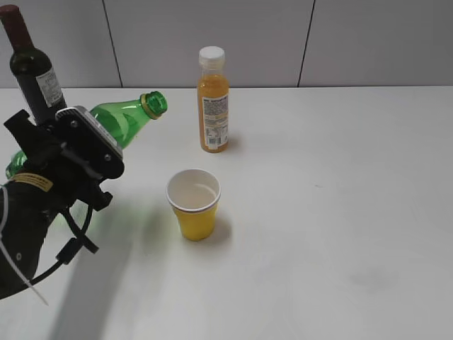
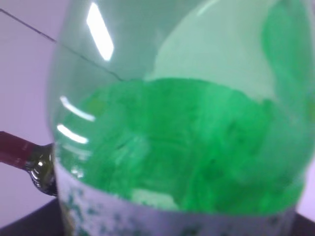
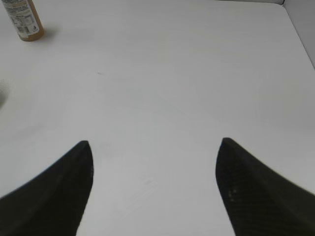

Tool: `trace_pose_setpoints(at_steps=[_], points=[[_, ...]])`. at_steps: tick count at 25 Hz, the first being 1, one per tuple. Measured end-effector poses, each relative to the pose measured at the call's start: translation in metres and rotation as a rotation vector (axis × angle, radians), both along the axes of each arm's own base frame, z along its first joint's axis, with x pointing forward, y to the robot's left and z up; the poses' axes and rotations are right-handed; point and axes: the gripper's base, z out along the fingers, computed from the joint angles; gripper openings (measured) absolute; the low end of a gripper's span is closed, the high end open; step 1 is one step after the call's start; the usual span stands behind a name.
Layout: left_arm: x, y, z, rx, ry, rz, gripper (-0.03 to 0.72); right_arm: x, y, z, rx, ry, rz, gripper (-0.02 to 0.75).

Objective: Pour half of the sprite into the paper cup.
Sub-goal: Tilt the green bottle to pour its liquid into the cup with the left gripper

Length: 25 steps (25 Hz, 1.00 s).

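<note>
The sprite point(image 1: 127, 117) is a green transparent bottle without a cap, tilted with its mouth up and to the right, held above the table at the left. My left gripper point(image 1: 60, 145) is shut on the sprite's body; the fingers are hidden behind the wrist. In the left wrist view the sprite point(image 2: 187, 147) fills the frame, with green liquid inside. The yellow paper cup point(image 1: 194, 204) stands upright in the middle, right of and below the bottle mouth. My right gripper point(image 3: 155, 147) is open and empty above bare table; it is not in the exterior view.
A dark wine bottle point(image 1: 32, 67) stands at the back left, behind my left arm, and shows in the left wrist view point(image 2: 29, 160). An orange juice bottle point(image 1: 213, 99) with a white cap stands behind the cup, and shows in the right wrist view point(image 3: 23, 19).
</note>
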Motion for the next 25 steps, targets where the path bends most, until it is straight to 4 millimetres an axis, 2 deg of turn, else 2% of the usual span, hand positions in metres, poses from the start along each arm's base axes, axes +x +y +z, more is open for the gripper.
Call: trace_pose_setpoints(at_steps=[8, 25], points=[[-0.01, 0.006, -0.008, 0.087, 0.034, -0.106, 0.461, 0.0, 0.0, 0.0, 0.0, 0.0, 0.0, 0.583], [-0.011, 0.005, -0.009, 0.196, 0.036, -0.139, 0.461, 0.0, 0.0, 0.0, 0.0, 0.0, 0.0, 0.583]])
